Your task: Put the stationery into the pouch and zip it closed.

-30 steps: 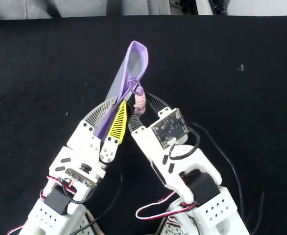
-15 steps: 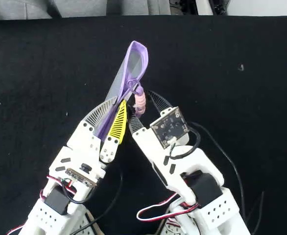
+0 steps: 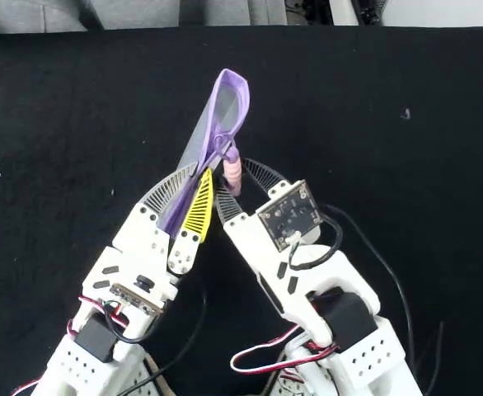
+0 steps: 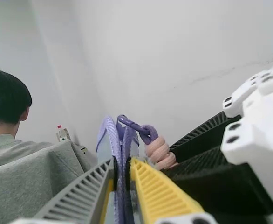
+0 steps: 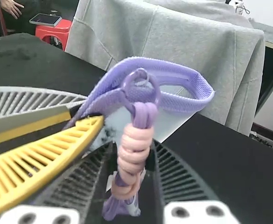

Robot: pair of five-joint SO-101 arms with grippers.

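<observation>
The pouch (image 3: 218, 111), purple, is held up off the black table (image 3: 406, 206) over its middle. Its lower end is clamped between the grey and yellow fingers of the left gripper (image 3: 197, 173). Just beside it, the right gripper (image 3: 236, 178) is closing on the pink cord pull (image 5: 134, 154) hanging from the zipper ring (image 5: 140, 86).

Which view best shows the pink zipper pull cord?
The right wrist view: the pink and purple coiled zipper pull cord hangs close-up, at full length. The high view shows it small; the left wrist view catches its pink coil.
</observation>
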